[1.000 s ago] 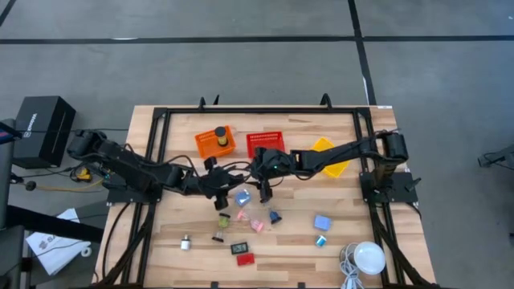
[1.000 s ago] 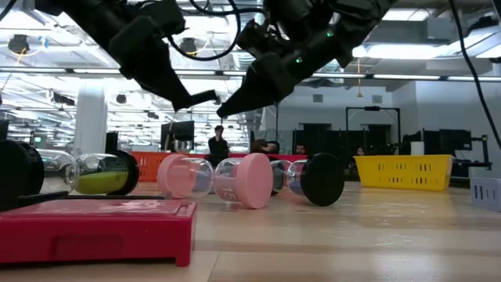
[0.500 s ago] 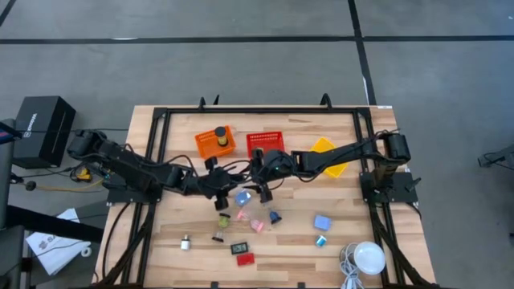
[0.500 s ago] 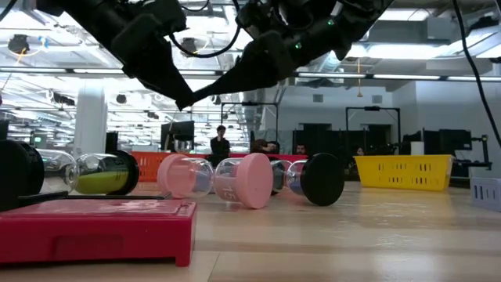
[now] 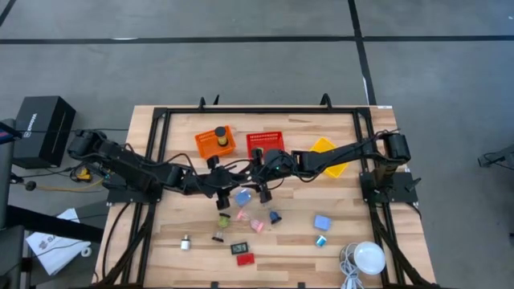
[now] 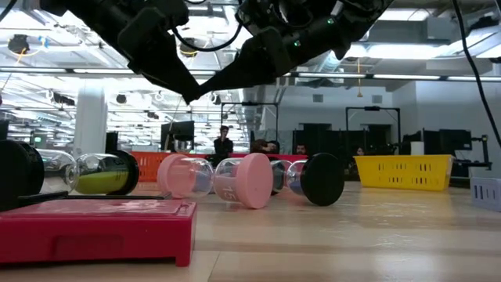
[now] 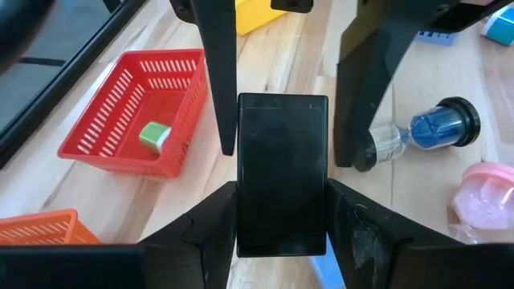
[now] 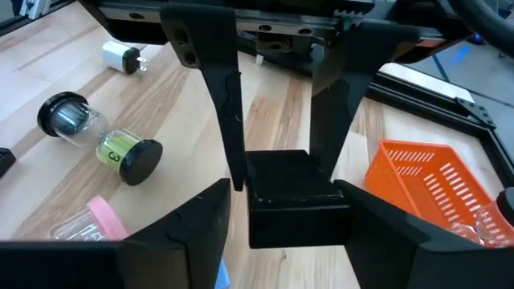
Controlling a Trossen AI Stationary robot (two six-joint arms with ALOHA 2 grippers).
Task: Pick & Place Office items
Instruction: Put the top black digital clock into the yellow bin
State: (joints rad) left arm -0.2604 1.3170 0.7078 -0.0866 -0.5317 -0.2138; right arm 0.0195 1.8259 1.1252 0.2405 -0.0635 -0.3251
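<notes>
A black rectangular block (image 7: 281, 160) hangs in the air over the table's middle, between both grippers. My left gripper (image 7: 281, 193) is shut on it. My right gripper (image 8: 287, 193) comes from the opposite side and is open. Its fingers (image 7: 365, 88) flank the block's far end with narrow gaps. In the low view the two grippers meet tip to tip (image 6: 192, 98). Small vials with pink (image 6: 254, 180), black (image 6: 322, 178) and blue (image 7: 434, 132) ends lie on their sides on the table below. A flat red rectangle (image 6: 94, 227) lies near the front edge. My left gripper pinches the black block between its two fingers (image 7: 217, 217), on the block's two long sides (image 7: 245, 209). The block reaches far back between them. It is lifted clear of the table and points forward toward the other gripper.
The red basket (image 5: 265, 143) holds a green cube (image 7: 154, 136). The orange basket (image 5: 214, 141) holds a dark cylinder, and the yellow basket (image 5: 329, 154) lies under the right arm. A white dome with a cable (image 5: 369, 257) sits at the near right. People sit beyond the table (image 6: 223, 145).
My right gripper has risen and turned a little beside my left gripper, and its fingers flank the block. My left gripper has risen slightly. The things on the table have stayed where they were.
</notes>
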